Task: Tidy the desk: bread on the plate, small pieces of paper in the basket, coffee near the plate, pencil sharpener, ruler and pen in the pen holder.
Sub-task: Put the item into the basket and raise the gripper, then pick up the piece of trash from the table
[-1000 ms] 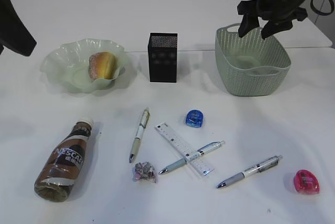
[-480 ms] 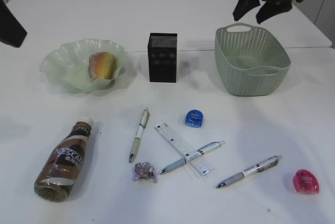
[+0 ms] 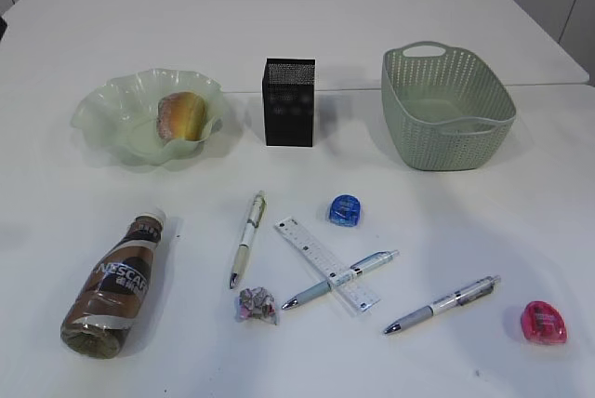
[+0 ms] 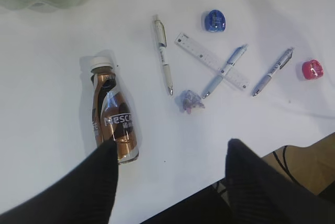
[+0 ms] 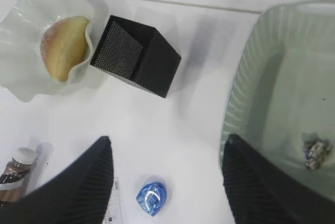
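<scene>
Above basket [image 3: 447, 108], right tool [image 5: 166, 182] hanging spread, empty; one paper wad [image 5: 314, 150] lying inside. Left tool [image 4: 170, 174] gaping, empty, hovering near coffee [image 4: 112, 119]. Second wad [image 3: 257, 306] lying on counter [image 3: 112, 7] beside pens, judged next pick, needing descent and pinch

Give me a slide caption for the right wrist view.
Open right gripper above basket, bread on plate, paper scrap in basket.

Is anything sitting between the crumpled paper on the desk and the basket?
Yes. Between the crumpled paper and the basket lie the ruler, with a pen crossing it, and the blue pencil sharpener. Carried above them, nothing visible blocks the basket's open top.
</scene>
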Robot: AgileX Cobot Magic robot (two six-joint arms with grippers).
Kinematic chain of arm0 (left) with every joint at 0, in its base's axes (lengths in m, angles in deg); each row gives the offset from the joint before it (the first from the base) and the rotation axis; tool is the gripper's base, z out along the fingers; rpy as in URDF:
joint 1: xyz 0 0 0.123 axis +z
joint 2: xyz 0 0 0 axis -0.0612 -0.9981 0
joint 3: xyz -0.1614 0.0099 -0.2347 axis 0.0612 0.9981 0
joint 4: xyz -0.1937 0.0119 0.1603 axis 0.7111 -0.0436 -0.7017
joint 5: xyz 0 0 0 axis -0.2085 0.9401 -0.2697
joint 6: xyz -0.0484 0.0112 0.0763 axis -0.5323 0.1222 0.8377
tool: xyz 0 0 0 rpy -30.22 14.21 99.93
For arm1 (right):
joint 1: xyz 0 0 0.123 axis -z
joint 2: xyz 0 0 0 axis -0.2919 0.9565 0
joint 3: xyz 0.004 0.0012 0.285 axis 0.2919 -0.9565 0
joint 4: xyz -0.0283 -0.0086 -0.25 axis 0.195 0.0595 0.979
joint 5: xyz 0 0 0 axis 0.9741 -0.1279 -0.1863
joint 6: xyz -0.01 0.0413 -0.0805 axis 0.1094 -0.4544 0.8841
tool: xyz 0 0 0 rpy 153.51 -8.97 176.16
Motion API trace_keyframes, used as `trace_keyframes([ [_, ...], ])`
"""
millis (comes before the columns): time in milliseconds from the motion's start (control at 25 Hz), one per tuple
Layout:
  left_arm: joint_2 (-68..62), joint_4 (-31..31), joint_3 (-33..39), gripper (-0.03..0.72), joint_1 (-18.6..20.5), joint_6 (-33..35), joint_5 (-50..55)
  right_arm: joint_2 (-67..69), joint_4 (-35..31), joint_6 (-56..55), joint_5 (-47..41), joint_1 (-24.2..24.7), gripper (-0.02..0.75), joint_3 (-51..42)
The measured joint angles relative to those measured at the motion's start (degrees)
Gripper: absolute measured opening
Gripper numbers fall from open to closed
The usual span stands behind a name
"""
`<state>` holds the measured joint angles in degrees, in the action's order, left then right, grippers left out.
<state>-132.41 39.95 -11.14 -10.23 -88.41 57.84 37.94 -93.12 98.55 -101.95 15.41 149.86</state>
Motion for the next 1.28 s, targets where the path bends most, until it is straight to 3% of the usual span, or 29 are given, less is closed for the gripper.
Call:
trace_keyframes([
  [200,1.3,0.0,0.0,0.456,0.0,-0.1,0.1,-4.7,3.5,0.5,-0.2,-0.5,0.512,0.1],
  [240,1.5,0.0,0.0,0.456,0.0,-0.1,0.2,-8.1,8.3,0.5,-0.3,-3.2,0.512,0.1],
  [400,2.7,0.0,0.0,0.456,0.0,-0.2,0.3,-10.6,10.3,0.1,-0.4,-9.0,0.512,-0.7],
  [480,3.6,0.0,0.0,0.456,0.0,-0.2,0.4,-10.6,10.3,0.1,-0.4,-9.0,0.512,-0.7],
  [520,4.1,-0.2,0.0,0.456,0.0,-0.2,0.4,-11.6,12.2,-0.2,-0.4,-14.2,0.512,-3.9],
  [680,5.5,-0.3,0.0,0.456,0.0,-0.2,0.6,-11.7,14.1,-0.8,-0.5,-17.0,0.512,-7.1],
  [720,5.9,-0.3,0.0,0.456,0.0,-0.2,0.6,-11.7,16.5,-1.2,-0.5,-21.2,0.512,-12.3],
  [840,6.9,-0.3,0.0,0.456,0.0,-0.2,0.6,-11.7,17.3,-1.8,-0.5,-24.7,0.512,-17.4],
  [1280,8.2,-0.4,0.0,0.456,0.0,-0.3,0.7,-11.7,19.4,5.0,-0.3,-31.0,0.512,-23.7],
])
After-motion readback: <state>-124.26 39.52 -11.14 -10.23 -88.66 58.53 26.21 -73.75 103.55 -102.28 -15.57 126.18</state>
